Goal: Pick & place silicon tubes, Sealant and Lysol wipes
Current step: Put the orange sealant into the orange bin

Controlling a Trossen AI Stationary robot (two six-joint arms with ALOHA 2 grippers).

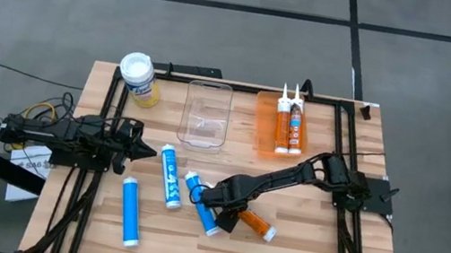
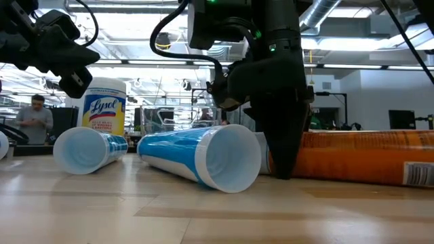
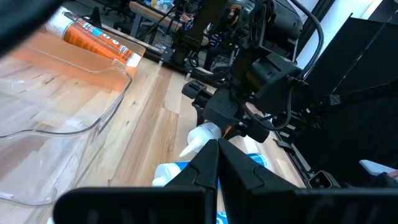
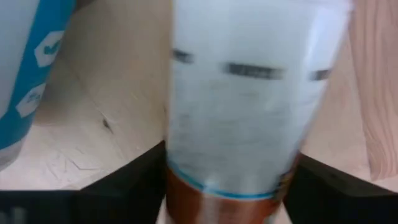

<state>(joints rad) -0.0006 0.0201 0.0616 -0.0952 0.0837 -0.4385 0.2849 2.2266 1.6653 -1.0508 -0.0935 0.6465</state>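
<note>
An orange sealant tube (image 1: 257, 225) lies on its side on the wooden table, near the front middle. My right gripper (image 1: 226, 210) is down at the tube's left end, with a finger on each side of it (image 4: 230, 180). Three blue silicone tubes (image 1: 170, 175) (image 1: 131, 210) (image 1: 202, 203) lie on their sides left of it. The Lysol wipes (image 1: 136, 76) stand upright at the far left. My left gripper (image 1: 135, 150) is shut and empty above the table's left part, and points right. My right gripper pinches the orange tube's round body (image 4: 230, 155) between its two fingers, near the tube's end toward the table's left. The fingers (image 2: 281, 146) come from above, point down and lie across the tube. The tube lies level on the table (image 2: 366, 157).
A clear tray (image 1: 207, 113) and an orange tray (image 1: 264, 124) holding two orange tubes (image 1: 289, 123) stand at the far middle. The nearest blue tube (image 2: 203, 157) lies right beside my right gripper. Bare wood lies at the front right.
</note>
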